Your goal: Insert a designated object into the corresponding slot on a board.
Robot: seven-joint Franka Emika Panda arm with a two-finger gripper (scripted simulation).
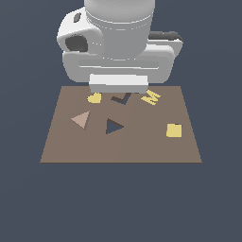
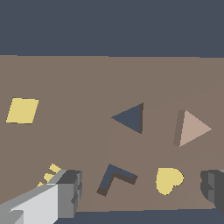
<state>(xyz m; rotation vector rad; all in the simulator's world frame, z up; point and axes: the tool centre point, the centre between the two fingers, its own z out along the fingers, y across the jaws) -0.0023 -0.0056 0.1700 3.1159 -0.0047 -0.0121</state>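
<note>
Two fingers (image 2: 65,192) seen spread wide, nothing gripped; gripper (image 2: 140,192) held above board (image 1: 142,151) far edge, presumably for overview. Tan triangle (image 1: 81,119) left lying flat on board, just beside navy triangle slot (image 1: 113,126), not yet inserted.

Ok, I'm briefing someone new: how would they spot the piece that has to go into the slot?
Find the brown board. At the exterior view's left lies a flat pinkish-tan triangle, just beside the dark navy triangular slot. It is the only loose piece that isn't yellow, unlike the heart, M and square.
</note>
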